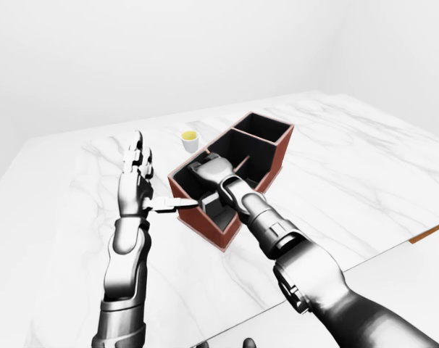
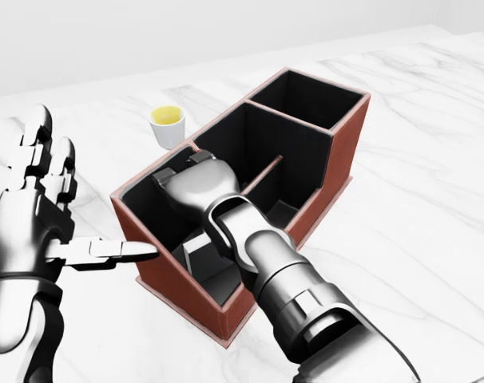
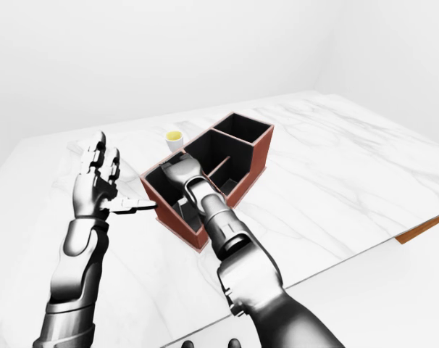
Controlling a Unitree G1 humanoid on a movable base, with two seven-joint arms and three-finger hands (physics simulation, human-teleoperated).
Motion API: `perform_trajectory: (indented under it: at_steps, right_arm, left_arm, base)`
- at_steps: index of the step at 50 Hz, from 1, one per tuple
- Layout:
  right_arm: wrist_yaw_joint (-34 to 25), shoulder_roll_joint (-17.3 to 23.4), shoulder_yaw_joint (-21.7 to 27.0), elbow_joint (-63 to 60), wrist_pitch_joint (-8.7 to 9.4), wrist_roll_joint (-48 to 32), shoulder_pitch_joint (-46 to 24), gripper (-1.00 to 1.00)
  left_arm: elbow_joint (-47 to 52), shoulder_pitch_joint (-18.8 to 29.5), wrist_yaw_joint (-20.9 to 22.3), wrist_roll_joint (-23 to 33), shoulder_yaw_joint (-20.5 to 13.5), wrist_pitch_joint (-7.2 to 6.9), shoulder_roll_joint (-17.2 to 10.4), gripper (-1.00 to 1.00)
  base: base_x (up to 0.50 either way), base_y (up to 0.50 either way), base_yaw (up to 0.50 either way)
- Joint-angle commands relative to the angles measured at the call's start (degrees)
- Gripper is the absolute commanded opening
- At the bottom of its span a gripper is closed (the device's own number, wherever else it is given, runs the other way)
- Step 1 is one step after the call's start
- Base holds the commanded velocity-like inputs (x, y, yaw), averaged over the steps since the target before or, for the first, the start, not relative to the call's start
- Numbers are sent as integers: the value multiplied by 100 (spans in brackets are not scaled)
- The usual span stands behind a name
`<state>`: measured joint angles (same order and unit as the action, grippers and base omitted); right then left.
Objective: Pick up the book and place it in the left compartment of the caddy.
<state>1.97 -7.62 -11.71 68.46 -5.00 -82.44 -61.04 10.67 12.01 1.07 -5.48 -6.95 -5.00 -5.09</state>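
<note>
The red-brown caddy (image 2: 344, 144) with black insides lies on the white marble table (image 2: 418, 207). My right hand (image 2: 196, 185) reaches down into its left-most compartment, and its fingers are mostly hidden against the compartment's inner wall. A dark flat slab (image 2: 200, 262), possibly the book, stands inside that compartment under my wrist. I cannot tell whether the hand still holds it. My left hand (image 2: 66, 207) is open and empty just left of the caddy, with its fingers up and its thumb tip at the caddy's outer wall.
A small white cup (image 2: 167, 126) with yellow contents stands just beyond the caddy's left end. The table's near edge runs across the bottom right of the left-eye view (image 1: 364, 264), with a brown strip (image 1: 431, 231) at the far right.
</note>
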Motion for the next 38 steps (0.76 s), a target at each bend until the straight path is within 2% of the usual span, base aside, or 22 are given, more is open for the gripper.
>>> perform_trajectory:
  at_steps: [1,3,7,13,17,21,23,28,30,32,38]
  right_arm:
    - [-663,67,192,-1316,0,631,-14,67]
    - [-1530,108,248,-2801,0,1069,787,67]
    - [-2513,167,226,-4211,0,1682,1474,69]
    - [-3190,133,273,-5236,0,2502,1839,69]
    - [-3223,173,367,-5655,0,2996,1986,69]
    - [-3387,256,421,-7034,0,3747,2948,69]
    - [-3384,452,479,-7448,0,4014,3256,69]
    - [-3045,732,747,-7638,0,4835,3415,73]
    - [-2925,877,875,-7623,0,5196,3427,80]
    - [-2837,1013,973,-7655,0,5430,3489,100]
    - [-2813,1364,1273,-7875,0,5987,4018,100]
  left_arm:
    - [62,48,-17,-26,-21,0,-23,100]
    - [74,53,-21,-26,-17,0,-22,100]
    - [114,66,-21,-26,-18,0,-30,100]
    - [153,110,-35,-30,-33,0,-46,100]
    - [211,121,-45,-33,-35,0,-50,100]
    - [245,121,-43,-34,-49,0,-61,100]
    - [250,126,-46,-40,-63,0,-67,100]
    - [332,135,-63,-54,-84,0,-80,100]
    - [362,127,-65,-57,-86,0,-82,100]
    - [383,134,-66,-60,-90,0,-87,100]
    - [451,142,-71,-84,-126,0,-108,100]
  base:
    - [0,0,0]
    - [0,0,0]
    - [0,0,0]
    - [0,0,0]
    - [0,0,0]
    - [0,0,0]
    - [0,0,0]
    - [0,0,0]
    - [0,0,0]
    - [0,0,0]
    - [0,0,0]
